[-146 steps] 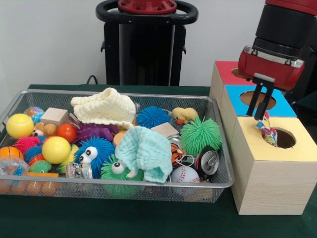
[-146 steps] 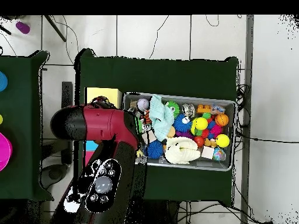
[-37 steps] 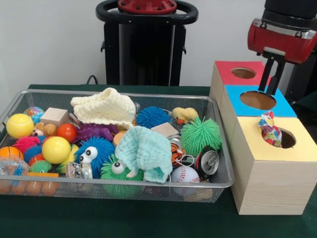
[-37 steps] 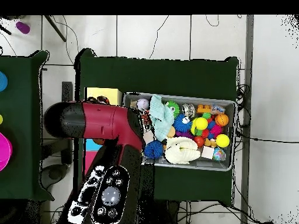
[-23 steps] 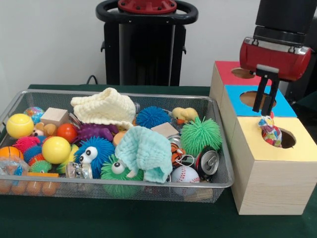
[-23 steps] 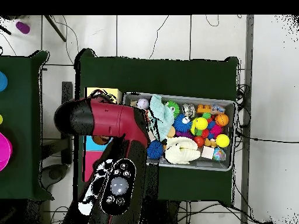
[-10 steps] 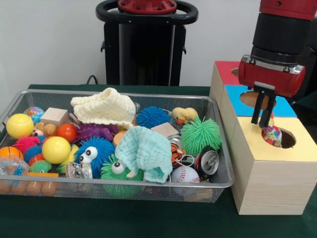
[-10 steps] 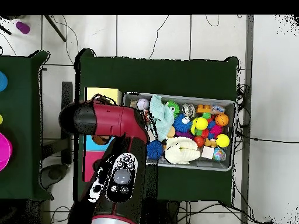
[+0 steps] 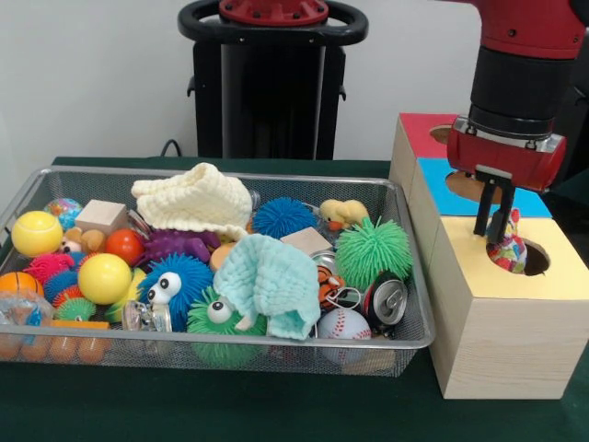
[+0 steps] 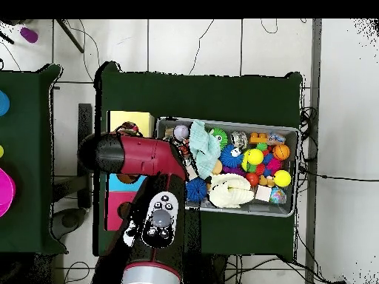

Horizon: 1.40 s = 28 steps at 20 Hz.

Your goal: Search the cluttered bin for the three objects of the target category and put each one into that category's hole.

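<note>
One knotted toy (image 9: 512, 252) of patterned cloth strips sits in the round hole (image 9: 532, 260) of the yellow-topped box (image 9: 488, 322), partly sticking out. My gripper (image 9: 492, 238) hangs straight down over the hole's left edge. Its fingers are close together and the tips touch the toy's left side. The wire mesh bin (image 9: 221, 343) lies left of the boxes and is full of toys. No other knotted cloth toy shows in it. In the overhead view my arm (image 10: 141, 159) covers the gripper and part of the boxes, beside the bin (image 10: 297, 170).
A blue-topped box (image 9: 532, 199) and a red-topped box (image 9: 419, 133) stand behind the yellow one. The bin holds a pale yellow washcloth (image 9: 193, 198), a mint washcloth (image 9: 271, 281), spiky balls (image 9: 373, 249), a can (image 9: 385, 299) and a baseball (image 9: 342, 324).
The gripper moved away from the knotted toy at the yellow box's hole and rose. It has since come back down onto it. The toy sits slightly lower in the hole.
</note>
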Tool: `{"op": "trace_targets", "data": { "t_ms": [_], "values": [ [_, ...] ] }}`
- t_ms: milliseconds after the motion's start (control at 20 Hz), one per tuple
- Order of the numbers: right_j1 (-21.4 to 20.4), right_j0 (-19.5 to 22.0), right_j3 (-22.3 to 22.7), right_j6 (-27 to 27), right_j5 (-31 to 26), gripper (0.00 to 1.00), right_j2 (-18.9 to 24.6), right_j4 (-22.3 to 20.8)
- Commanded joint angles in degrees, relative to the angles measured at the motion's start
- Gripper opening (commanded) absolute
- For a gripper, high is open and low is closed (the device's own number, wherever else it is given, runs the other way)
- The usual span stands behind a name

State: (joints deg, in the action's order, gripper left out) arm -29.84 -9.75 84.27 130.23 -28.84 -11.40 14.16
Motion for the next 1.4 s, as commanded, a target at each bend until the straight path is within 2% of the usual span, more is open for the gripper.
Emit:
{"op": "trace_targets", "data": {
  "t_ms": [50,800,1000,1150,1400],
  "values": [
    [2.34,2.06,5.67,7.56,-1.68,0.00,6.28,2.24],
    [2.49,2.38,6.14,8.49,-0.48,0.00,7.28,3.12],
    [4.64,2.97,5.46,8.99,4.63,0.00,8.88,3.30],
    [7.07,3.65,5.35,8.79,10.59,0.00,10.38,2.29],
    [12.90,1.46,1.69,9.11,17.82,0.00,7.59,-0.03]
  ]
}}
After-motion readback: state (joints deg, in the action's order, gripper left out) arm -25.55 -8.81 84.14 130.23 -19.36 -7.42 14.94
